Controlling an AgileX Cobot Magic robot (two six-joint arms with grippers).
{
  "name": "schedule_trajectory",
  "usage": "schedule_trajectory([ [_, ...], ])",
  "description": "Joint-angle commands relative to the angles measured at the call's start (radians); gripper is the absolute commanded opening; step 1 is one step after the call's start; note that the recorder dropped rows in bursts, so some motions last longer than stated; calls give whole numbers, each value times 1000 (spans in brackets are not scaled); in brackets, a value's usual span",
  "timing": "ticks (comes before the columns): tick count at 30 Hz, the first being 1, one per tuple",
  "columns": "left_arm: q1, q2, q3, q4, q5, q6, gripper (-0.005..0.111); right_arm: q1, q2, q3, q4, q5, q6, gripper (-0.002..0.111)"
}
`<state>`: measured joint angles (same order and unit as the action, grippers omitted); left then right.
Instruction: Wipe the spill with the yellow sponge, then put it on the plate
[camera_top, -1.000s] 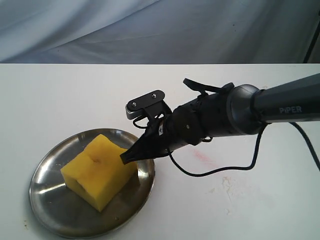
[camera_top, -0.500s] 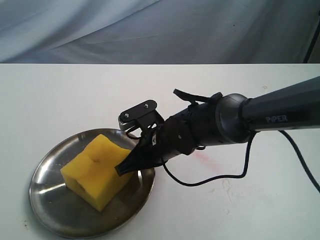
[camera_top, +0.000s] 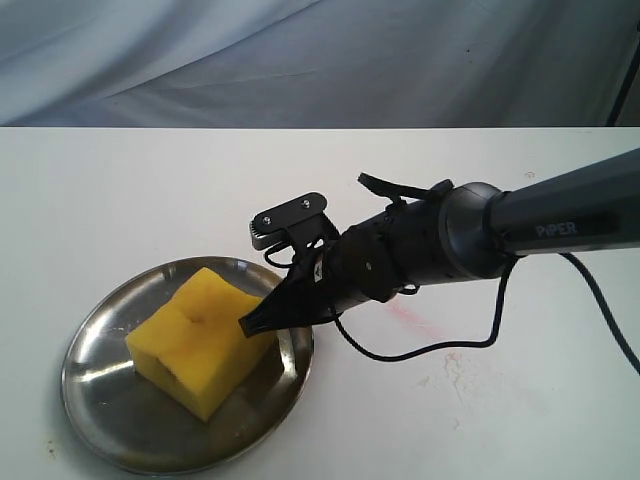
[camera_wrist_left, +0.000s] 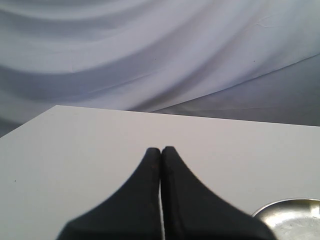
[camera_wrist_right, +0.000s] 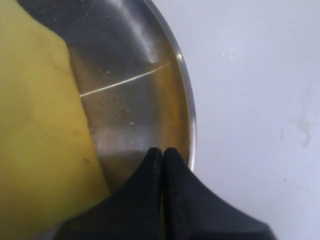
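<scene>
The yellow sponge lies on the round steel plate at the front left of the white table. My right gripper is shut and empty, its tip hanging just over the sponge's right edge, inside the plate's rim. The right wrist view shows the same: the gripper is above bare steel, between the sponge and the plate rim. My left gripper is shut on nothing over bare table, with the plate edge beside it. No tan spill shows, only a faint pale smear.
A pink streak marks the table under the right arm. A black cable loops down from the arm onto the table. A grey cloth backdrop hangs behind the table's far edge.
The right gripper dipped toward the plate half a second ago, then drew back up and right a little. The plate and sponge have shifted slightly to the right.
</scene>
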<state>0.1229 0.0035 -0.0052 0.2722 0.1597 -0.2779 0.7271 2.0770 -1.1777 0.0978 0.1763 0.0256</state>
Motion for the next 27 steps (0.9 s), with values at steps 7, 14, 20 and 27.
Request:
schedule_trajectory([
  [7,-5,-4,5,1,-1,-1,0,-29,-3,1,-2,-7,9,0],
  [14,-5,-4,5,1,-1,-1,0,-39,-3,1,-2,-10,20,0],
  [20,-5,-4,5,1,-1,-3,0,-39,-5,1,-2,-43,20,0],
  [27,-5,-4,5,1,-1,-3,0,-74,-84,1,-2,-132,27,0],
])
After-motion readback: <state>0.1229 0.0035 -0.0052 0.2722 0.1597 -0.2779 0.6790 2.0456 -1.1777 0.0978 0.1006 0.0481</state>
